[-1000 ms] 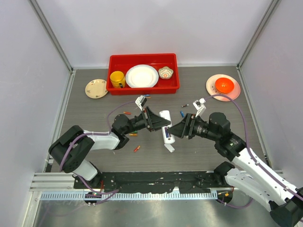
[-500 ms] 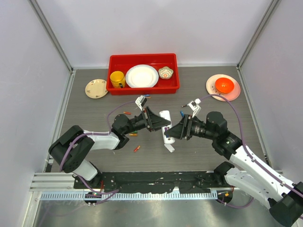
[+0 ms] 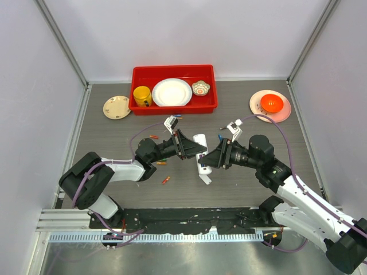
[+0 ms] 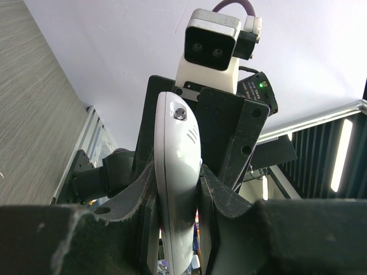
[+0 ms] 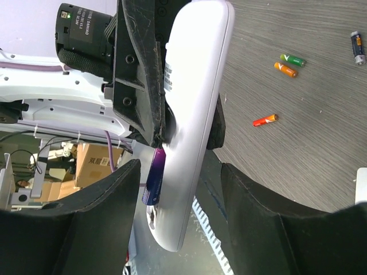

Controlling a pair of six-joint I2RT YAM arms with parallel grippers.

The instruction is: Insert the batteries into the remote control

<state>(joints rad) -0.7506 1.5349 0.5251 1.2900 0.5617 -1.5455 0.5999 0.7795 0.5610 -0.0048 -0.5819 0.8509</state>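
Observation:
The white remote control [image 3: 200, 139] hangs above the table's middle, with my left gripper [image 3: 196, 150] shut on it. In the left wrist view it stands upright between the fingers [image 4: 178, 172]. My right gripper [image 3: 210, 161] is open, its jaws either side of the remote's lower end [image 5: 195, 114] with a gap on each side. A purple-blue battery [image 5: 153, 175] lies against the remote's recessed face. Loose batteries lie on the table: green [image 5: 292, 59], orange [image 5: 285, 69], red [image 5: 265, 120] and a dark one [image 5: 357, 47]. From above I see the orange [image 3: 162, 162], red [image 3: 166, 180] and blue [image 3: 220, 138] ones.
A small flat white piece [image 3: 205, 180] lies just below the remote. At the back stands a red bin [image 3: 174, 107] holding a yellow mug [image 3: 141, 95], a white plate [image 3: 171, 92] and a small bowl [image 3: 200, 87]. A patterned plate [image 3: 117, 107] sits left; a pink plate [image 3: 257, 105] with an orange bowl [image 3: 271, 103] sits right.
My right gripper has moved left and closer around the remote's lower end, and its jaws have narrowed a little. The left gripper has kept the remote still.

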